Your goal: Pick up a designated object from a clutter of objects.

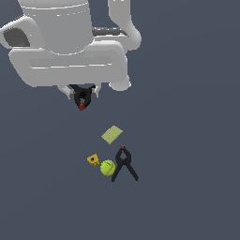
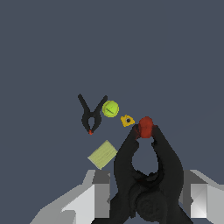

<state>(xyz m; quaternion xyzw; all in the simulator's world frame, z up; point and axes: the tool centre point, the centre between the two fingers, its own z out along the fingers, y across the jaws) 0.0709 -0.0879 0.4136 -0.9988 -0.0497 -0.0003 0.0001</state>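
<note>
One small black clamp [image 1: 82,99] w/ a red tip hangs in the gripper [image 1: 82,96] of a white robot arm [image 1: 70,47], lifted well clear of the grey floor [image 1: 187,187] and apart from the rest of the pile. Wrist view shows the fingers [image 2: 98,194] closed against the clamp's body on both sides, red tip pointing away from the camera. Four items lie below: a flat yellow-green card [image 1: 112,134], an orange-yellow block [image 1: 93,160] w/ a hole, a green tennis ball [image 1: 107,167] and the bigger long-legged clamp [image 1: 124,164], its leg just beside or touching the ball; can't tell which from either view. Judging by the gap btwn the held clamp and the pile, the pick looks essentially done, w/ only a secure hold left to prove. To finish well, the arm should probably keep the squeeze steady and any further rise straight and slow, since a spring clamp's curved, tapered handles could let it pivot or slide out btwn flat pads. Grip seems to sit low on the body, near the handles, so the red end is free to swing; sudden sideways moves are the likely risk. Whether the pads bear on flat or rounded surfaces isn't clear at this resolution.
</note>
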